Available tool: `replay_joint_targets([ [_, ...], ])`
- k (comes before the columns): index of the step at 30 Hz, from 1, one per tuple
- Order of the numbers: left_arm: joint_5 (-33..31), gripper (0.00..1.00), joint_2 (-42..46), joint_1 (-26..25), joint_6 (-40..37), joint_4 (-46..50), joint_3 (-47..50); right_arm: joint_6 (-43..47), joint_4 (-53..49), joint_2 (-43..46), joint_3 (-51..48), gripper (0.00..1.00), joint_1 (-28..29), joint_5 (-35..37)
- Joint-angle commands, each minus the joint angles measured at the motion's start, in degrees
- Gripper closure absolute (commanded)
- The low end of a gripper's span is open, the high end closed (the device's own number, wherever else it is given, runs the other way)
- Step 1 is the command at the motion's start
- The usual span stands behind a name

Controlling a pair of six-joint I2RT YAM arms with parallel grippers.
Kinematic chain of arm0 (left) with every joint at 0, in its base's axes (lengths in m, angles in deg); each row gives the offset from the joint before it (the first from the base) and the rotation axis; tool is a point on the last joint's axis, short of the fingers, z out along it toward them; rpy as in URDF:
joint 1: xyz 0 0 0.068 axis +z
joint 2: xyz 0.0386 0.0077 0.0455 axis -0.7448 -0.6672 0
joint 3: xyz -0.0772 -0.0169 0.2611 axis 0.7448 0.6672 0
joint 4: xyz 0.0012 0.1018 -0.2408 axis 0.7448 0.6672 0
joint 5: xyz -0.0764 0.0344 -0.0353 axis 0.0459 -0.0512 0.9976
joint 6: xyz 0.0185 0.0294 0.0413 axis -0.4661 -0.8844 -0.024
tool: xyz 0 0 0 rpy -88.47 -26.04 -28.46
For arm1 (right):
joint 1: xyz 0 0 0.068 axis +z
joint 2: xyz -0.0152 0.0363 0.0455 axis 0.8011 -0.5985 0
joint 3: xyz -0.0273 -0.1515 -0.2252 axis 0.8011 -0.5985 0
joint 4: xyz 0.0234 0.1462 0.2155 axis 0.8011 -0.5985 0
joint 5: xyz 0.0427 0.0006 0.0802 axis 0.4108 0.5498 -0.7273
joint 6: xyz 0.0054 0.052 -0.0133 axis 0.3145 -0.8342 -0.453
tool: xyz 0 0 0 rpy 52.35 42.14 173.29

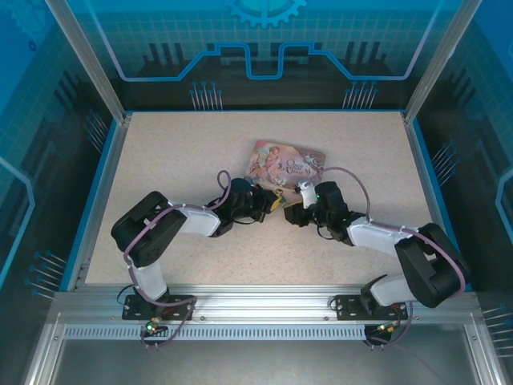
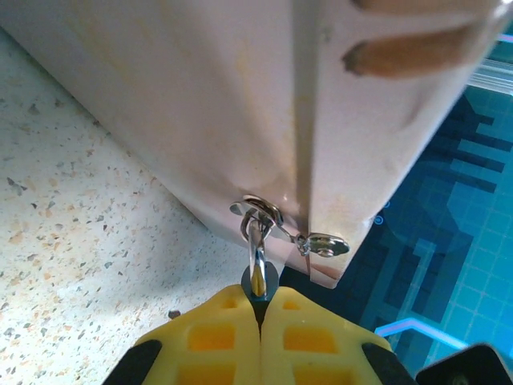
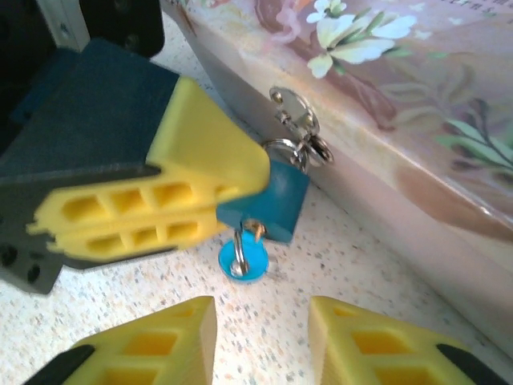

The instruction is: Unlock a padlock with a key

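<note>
The padlock (image 3: 278,199) has a blue body, and its thin shackle (image 2: 256,249) passes through the metal hasp of the pink tin box (image 3: 385,104). My left gripper (image 2: 260,303) is shut on the padlock's body, with only a dark sliver showing between its yellow fingers (image 3: 184,180). The key (image 3: 243,258) sticks out of the padlock's underside, showing a round blue head and a small metal ring. My right gripper (image 3: 263,314) is open a short way in front of the key, touching nothing. From above, both grippers (image 1: 280,207) meet at the box's near edge.
The pink illustrated tin box (image 1: 284,163) lies at mid-table behind the grippers. A silver latch plate (image 2: 325,245) hangs near the middle of its near side. Speckled tabletop (image 1: 176,152) spreads out to the left, right and rear, bounded by blue walls.
</note>
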Motion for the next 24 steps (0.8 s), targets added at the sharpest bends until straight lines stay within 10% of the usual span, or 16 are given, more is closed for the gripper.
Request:
replay_joint_targets([
  [1,-0.85,1.0,0.65,0.1,-1.29,-3.89,-1.27,2.69,-1.48,5.17,-3.3,0.59,-0.22,5.6],
  [24,-0.48,1.0,1.95,0.04,-2.25,-1.98,-1.93,22.24,1.25,-1.04,2.11,0.58,16.82,33.12],
])
